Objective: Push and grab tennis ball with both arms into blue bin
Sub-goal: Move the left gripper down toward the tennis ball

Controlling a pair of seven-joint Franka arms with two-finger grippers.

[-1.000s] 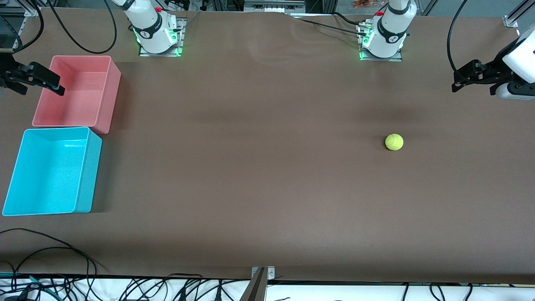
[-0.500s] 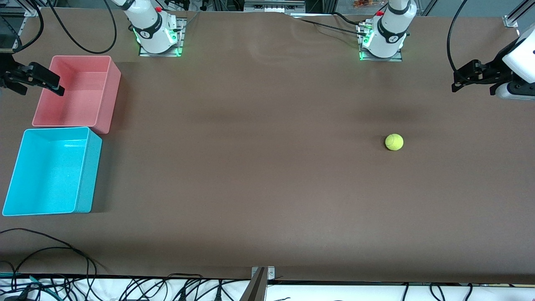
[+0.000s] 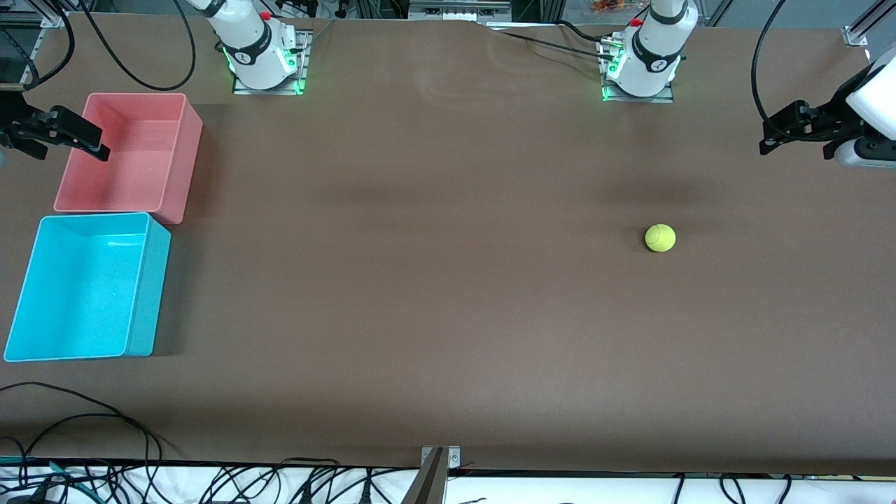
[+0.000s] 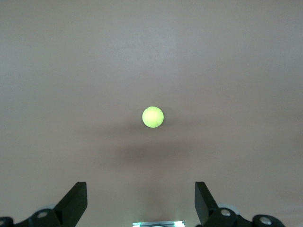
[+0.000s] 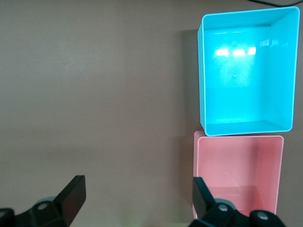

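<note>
The tennis ball point(image 3: 660, 237) rested alone on the brown table point(image 3: 434, 280), toward the left arm's end and nearer to the front camera than the left arm's base point(image 3: 638, 73); in the left wrist view the ball point(image 4: 153, 117) lay on bare tabletop, well apart from the fingertips point(image 4: 75, 198). The left gripper point(image 3: 770, 143) was held in the air over the edge of the table at the left arm's end, its two fingers spread wide with nothing between them, as the left wrist view point(image 4: 140, 208) confirmed. The right gripper point(image 3: 98, 150) hung over the outer edge of the pink bin point(image 3: 175, 161) at the right arm's end of the table; the right wrist view point(image 5: 137, 205) showed its fingers likewise set wide apart and empty. The blue bin point(image 3: 157, 280) stood just beside the pink bin, nearer to the front camera, their short walls close together or touching; both bins appeared empty in the right wrist view, which showed the blue bin point(image 5: 202, 85) and the pink bin point(image 5: 199, 179) side by side. The ball and the blue bin lay well apart, at opposite ends of the table.
</note>
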